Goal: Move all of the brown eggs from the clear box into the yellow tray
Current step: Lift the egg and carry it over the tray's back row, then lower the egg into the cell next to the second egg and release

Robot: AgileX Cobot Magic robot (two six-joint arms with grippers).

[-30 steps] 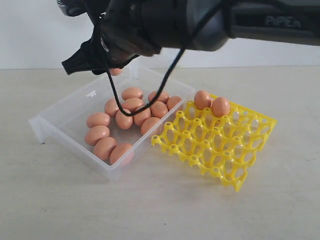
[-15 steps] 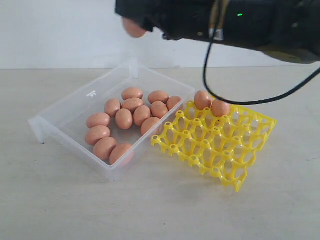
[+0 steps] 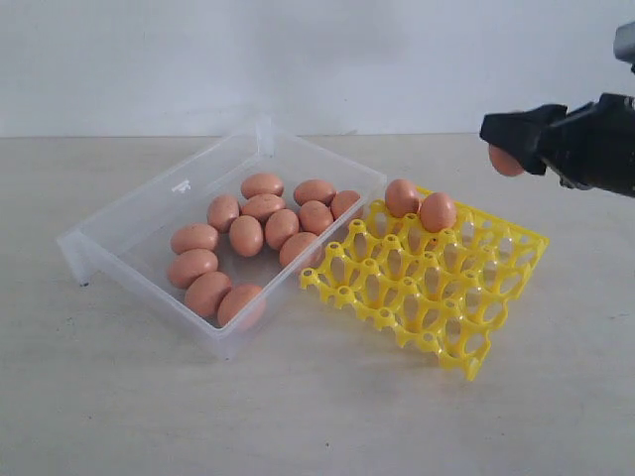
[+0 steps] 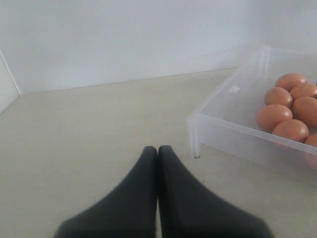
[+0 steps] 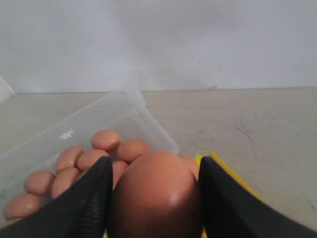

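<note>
Whereas half a second ago its arm crossed over the shallow clear plastic box (image 3: 119, 223), the right gripper (image 3: 518, 139) now hangs at the exterior view's right edge. Its jaws are spread wide around one smooth orange-brown oval egg (image 3: 504, 162), apart from the bright yellow plastic lattice tray (image 3: 476, 337). Two tray eggs (image 3: 402, 196) sit in the far row and the loose eggs (image 3: 263, 206) lie in the box. Pale table (image 3: 298, 416), white wall (image 3: 298, 59). The left gripper (image 4: 157, 153) is pinched closed and empty.

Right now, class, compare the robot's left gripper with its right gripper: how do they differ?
The left gripper is shut, tips together; the right gripper has its jaws apart. The left gripper holds nothing; the right gripper clasps a brown egg. The left gripper sits outside the clear box, near its corner; the right gripper hangs in the air beside the yellow tray. Both are black.
</note>
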